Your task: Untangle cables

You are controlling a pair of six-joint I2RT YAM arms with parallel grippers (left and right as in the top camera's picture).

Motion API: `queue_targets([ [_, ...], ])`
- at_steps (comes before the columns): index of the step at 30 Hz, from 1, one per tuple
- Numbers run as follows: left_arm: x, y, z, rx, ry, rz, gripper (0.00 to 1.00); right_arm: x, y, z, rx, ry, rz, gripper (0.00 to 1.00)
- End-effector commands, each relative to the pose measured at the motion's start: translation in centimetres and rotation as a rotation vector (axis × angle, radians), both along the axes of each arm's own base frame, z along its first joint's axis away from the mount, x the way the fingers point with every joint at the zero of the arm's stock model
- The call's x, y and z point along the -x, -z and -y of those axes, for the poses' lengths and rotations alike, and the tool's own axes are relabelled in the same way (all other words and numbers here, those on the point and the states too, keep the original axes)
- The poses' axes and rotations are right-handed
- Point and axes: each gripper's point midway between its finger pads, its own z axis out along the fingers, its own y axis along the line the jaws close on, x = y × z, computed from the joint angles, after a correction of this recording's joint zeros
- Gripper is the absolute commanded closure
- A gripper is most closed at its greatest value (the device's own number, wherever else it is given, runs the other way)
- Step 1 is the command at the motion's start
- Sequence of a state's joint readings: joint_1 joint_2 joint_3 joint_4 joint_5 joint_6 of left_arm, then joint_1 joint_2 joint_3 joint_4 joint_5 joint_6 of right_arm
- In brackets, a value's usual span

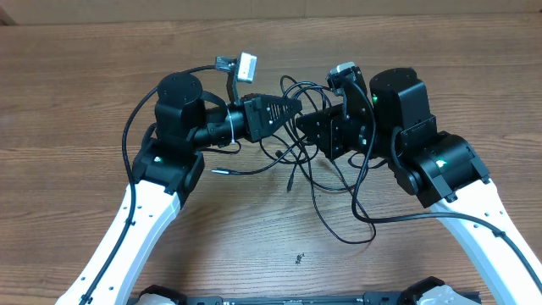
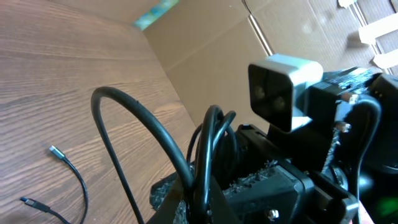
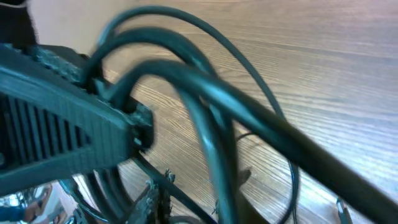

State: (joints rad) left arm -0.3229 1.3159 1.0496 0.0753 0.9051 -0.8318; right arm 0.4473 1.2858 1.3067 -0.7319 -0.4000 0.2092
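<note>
While both arms are leaning in over the brown wood-grain table (image 1: 76,93), the thin, floppy black cables (image 1: 329,182) are lying in a loose knot right between them. A few loops are spilling out toward the near edge.

The black two-finger left gripper (image 1: 294,108) is pointing across at the other arm. Its fingers are pressing together with a bunch of those cords draped around them (the right wrist view is showing strands right around its tip, arching up and over). The black two-finger right gripper (image 1: 303,121) is sitting almost tip to tip with it, buried in the same tangle. Honestly, I cannot tell whether it's pinching anything or just standing in the mess.

One small silver-tipped plug (image 2: 56,151) is lying flat on the wood off on the left arm's side, apart from the knot, with its cord curving away. The white boxy wrist camera (image 2: 280,87) on the right arm is hanging just above that arm's gripper.
</note>
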Motion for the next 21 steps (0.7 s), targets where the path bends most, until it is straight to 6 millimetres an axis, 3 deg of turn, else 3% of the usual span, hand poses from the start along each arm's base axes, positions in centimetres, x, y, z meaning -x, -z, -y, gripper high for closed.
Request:
queue_targets([
  [1, -0.6, -0.5, -1.3, -0.003, -0.027, 0.034, 0.96, -1.2, 0.5, 1.6, 0.058, 0.088, 0.018, 0.75],
  [3, -1.1, -0.1, -2.1, -0.009, -0.048, 0.012, 0.96, -1.4, 0.5, 1.7, 0.063, 0.096, 0.022, 0.77],
  [6, -0.9, 0.2, -2.2, -0.011, -0.038, -0.008, 0.96, -1.4, 0.3, 1.7, 0.059, 0.095, 0.028, 0.96],
  [10, -0.5, 0.2, -1.6, -0.012, -0.02, -0.013, 0.96, -1.6, 0.0, 1.5, 0.046, 0.089, 0.04, 0.96],
  [11, -0.3, 0.2, -1.5, -0.012, -0.015, -0.013, 0.96, -1.5, -0.2, 1.2, 0.036, 0.078, 0.042, 0.91],
  [12, -0.1, 0.2, -1.2, -0.012, -0.006, -0.013, 0.96, -1.4, -0.3, 1.1, 0.03, 0.072, 0.043, 0.74],
  [16, 0.1, 0.2, -0.9, -0.012, 0.003, -0.013, 0.96, -1.4, -0.3, 1.1, 0.03, 0.072, 0.043, 0.53],
  [19, 0.3, 0.2, -0.7, -0.011, 0.012, -0.014, 0.96, -1.4, -0.2, 1.1, 0.03, 0.072, 0.043, 0.55],
  [21, 0.5, 0.2, -0.5, -0.011, 0.021, -0.014, 0.96, -1.4, -0.2, 1.1, 0.031, 0.072, 0.043, 0.72],
])
